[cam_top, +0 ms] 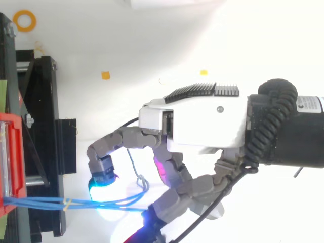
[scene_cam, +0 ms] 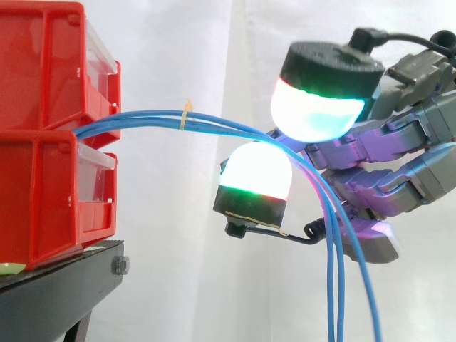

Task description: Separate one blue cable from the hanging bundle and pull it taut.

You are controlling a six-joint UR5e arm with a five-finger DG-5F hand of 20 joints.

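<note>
Red bins [scene_cam: 43,135]: two stacked, glossy moulded plastic, on a matte black stand [scene_cam: 57,299] — the fixed anchor from which the cables issue.
Hand [cam_top: 202,121]: white shell and grey segmented fingers. The fingers are curled round the strands, with two domed glowing pads [scene_cam: 317,107] bracketing them above and below, probably to sift out one.
Blue cables [scene_cam: 214,125]: thin, smooth, round. They leave the gap between the bins, arch rightward, pass between the pads, then hang slack — not yet taut.
Tie [scene_cam: 186,114]: small yellowish band binding the strands near the bins.
</note>
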